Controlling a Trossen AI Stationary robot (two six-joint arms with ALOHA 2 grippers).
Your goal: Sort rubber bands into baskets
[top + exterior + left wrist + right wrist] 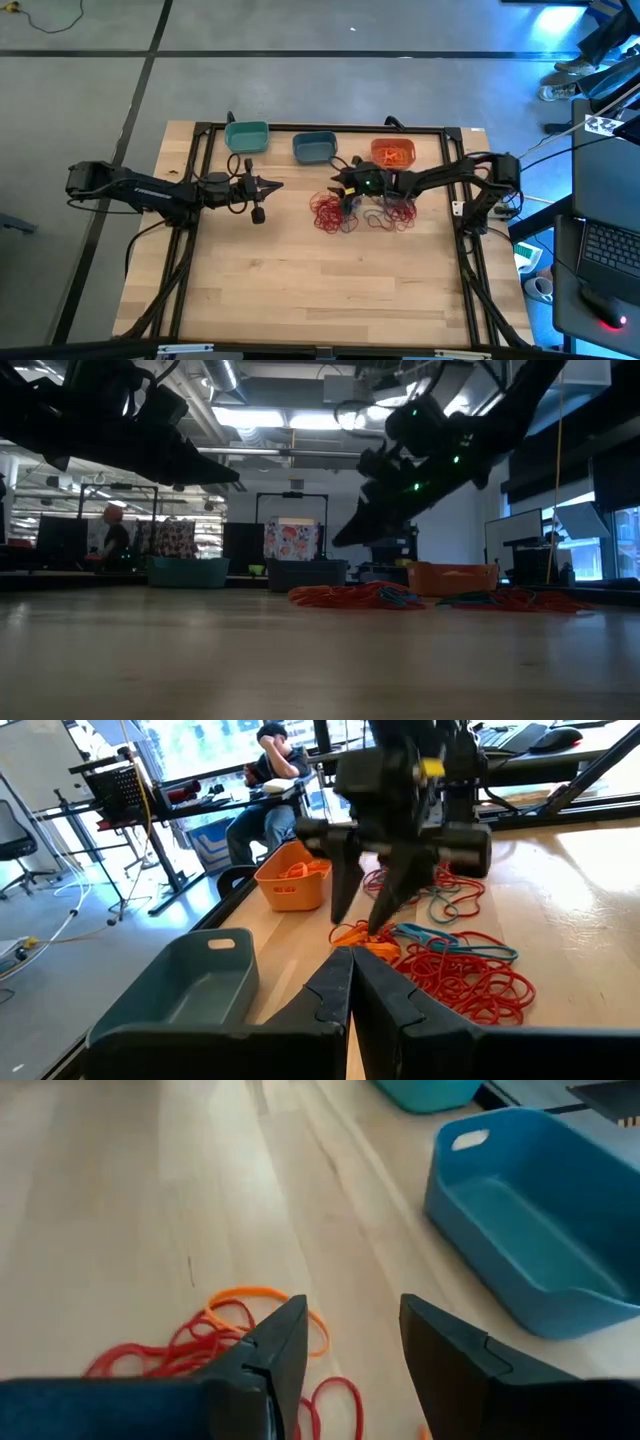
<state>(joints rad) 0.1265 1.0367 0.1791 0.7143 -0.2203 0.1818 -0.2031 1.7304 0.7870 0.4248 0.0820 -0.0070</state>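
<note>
Three baskets stand in a row at the table's far side: teal (247,137), slate blue (314,147) and orange (393,153), the last with orange bands in it. Red, orange and a few blue rubber bands lie in two loose heaps (330,212) (395,212) on the wood. My right gripper (350,1320) hangs open, slanting down, just above the left heap's far edge, nothing between its fingers; an orange band (265,1305) lies under it and the slate blue basket (530,1230) ahead of it. My left gripper (350,965) is shut and empty, held level left of the heaps.
A black metal frame (200,135) borders the table's far, left and right sides. The wood nearer the front edge (320,300) is bare. Black cables hang at both arms. Beyond the table a person (270,760) sits at a desk.
</note>
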